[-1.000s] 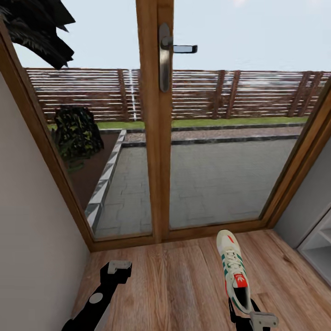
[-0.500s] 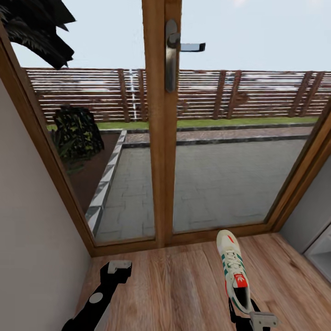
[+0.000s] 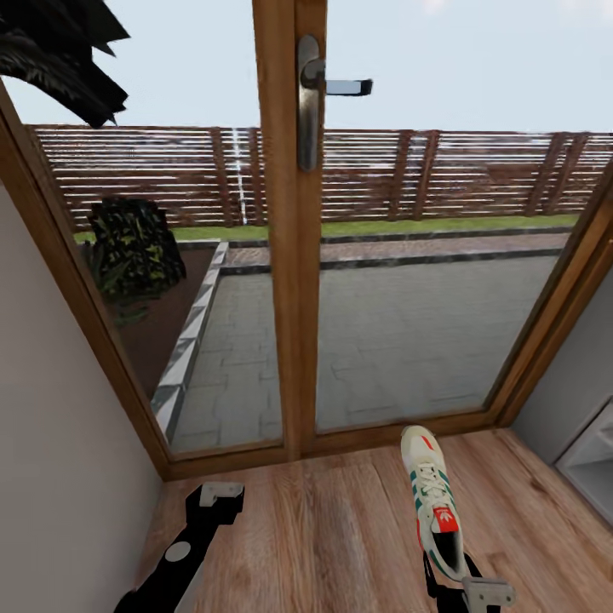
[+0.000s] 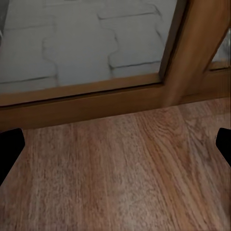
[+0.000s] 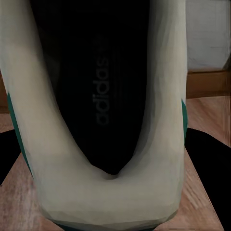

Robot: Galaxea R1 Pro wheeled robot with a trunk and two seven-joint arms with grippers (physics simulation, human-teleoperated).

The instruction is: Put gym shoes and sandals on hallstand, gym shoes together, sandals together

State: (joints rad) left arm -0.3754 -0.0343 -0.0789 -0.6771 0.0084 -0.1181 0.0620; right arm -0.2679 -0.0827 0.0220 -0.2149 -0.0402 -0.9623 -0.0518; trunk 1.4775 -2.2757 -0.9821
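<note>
Right hand grips 1 gym shoe at its heel, toe pointing at the glass door, above the corridor floor; the hallstand lies off its right edge. Left hand is spread wide, holding nothing

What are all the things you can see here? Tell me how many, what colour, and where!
gym shoe: one, white with green stripes and a red tongue patch, held at its heel, toe toward the glass door
glass door: one, brown wooden frame, straight ahead
door handle: one, grey metal, high on the frame
corridor floor: brown wood planks, underneath
hallstand: light grey, far right edge
fence: brown slats, outside
left gripper: black and grey, open, empty
right gripper: black and grey, shut on the shoe
</note>
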